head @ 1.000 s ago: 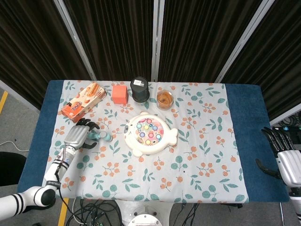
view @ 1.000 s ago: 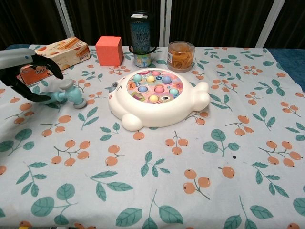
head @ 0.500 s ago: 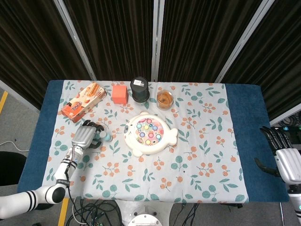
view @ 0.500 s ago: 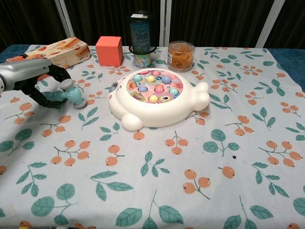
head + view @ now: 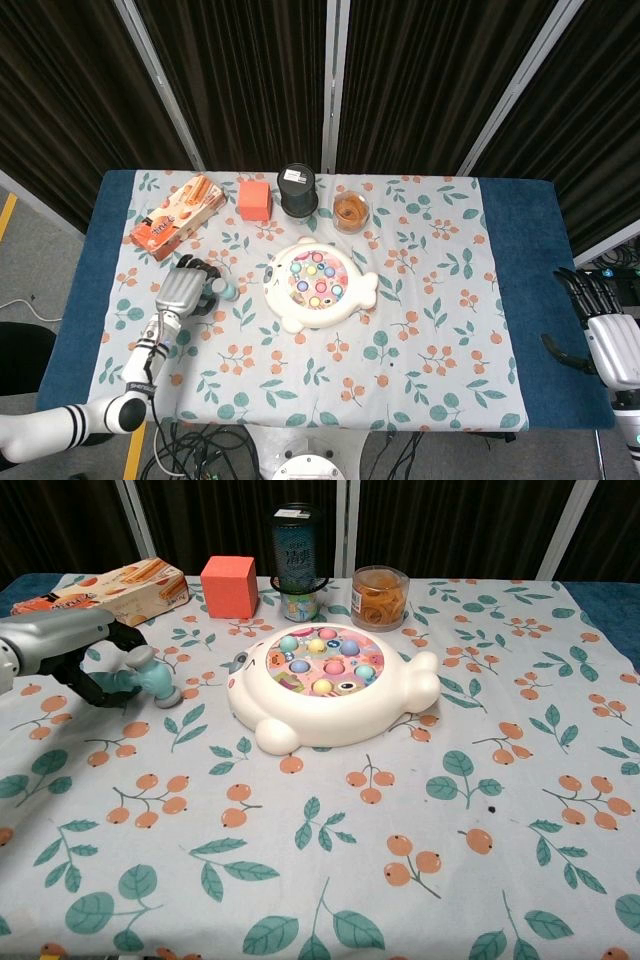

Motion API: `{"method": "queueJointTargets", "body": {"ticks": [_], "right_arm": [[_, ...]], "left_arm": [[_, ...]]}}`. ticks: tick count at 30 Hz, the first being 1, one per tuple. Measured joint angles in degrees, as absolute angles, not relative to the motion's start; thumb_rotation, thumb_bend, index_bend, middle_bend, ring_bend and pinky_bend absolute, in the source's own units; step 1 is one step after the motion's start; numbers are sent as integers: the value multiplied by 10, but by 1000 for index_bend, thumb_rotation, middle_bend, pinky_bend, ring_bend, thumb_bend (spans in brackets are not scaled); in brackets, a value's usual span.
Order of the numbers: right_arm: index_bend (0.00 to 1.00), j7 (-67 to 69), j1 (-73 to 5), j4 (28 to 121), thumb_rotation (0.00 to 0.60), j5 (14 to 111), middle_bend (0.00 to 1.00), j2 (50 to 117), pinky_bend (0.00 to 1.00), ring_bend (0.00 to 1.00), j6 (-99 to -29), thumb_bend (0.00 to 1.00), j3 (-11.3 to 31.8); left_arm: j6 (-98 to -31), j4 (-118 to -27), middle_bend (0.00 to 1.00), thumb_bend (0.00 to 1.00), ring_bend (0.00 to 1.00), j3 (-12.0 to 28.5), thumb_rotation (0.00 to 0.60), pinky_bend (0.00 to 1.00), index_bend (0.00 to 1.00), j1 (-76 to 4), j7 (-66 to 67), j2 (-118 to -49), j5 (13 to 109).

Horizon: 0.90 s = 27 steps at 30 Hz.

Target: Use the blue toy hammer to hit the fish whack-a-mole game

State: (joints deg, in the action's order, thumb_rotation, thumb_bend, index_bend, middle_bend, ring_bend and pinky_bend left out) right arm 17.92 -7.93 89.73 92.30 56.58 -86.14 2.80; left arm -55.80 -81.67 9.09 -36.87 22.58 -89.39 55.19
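Note:
The blue toy hammer lies on the cloth just left of the white fish game, its head toward the fish. My left hand hovers over the handle, fingers arched above it and thumb below, with gaps still showing around the handle. The hammer rests on the table. My right hand hangs off the table's right edge with its fingers apart and nothing in it; the chest view does not show it.
Along the back of the table stand a snack box, an orange cube, a dark can and a clear jar with orange contents.
My left hand has moved right and settled over the hammer's handle, its fingers curving closer around it. The hammer and right hand have not moved.

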Motion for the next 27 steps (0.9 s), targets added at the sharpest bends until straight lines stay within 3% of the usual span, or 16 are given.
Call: {"method": "queueJointTargets", "body": {"ticks": [27], "right_arm": [[0, 190, -78, 889, 600, 920, 81, 569, 0, 0, -861, 209, 27]], "left_arm": [[-571, -805, 303, 377, 165, 88, 600, 107, 414, -375, 234, -914, 553]]}}
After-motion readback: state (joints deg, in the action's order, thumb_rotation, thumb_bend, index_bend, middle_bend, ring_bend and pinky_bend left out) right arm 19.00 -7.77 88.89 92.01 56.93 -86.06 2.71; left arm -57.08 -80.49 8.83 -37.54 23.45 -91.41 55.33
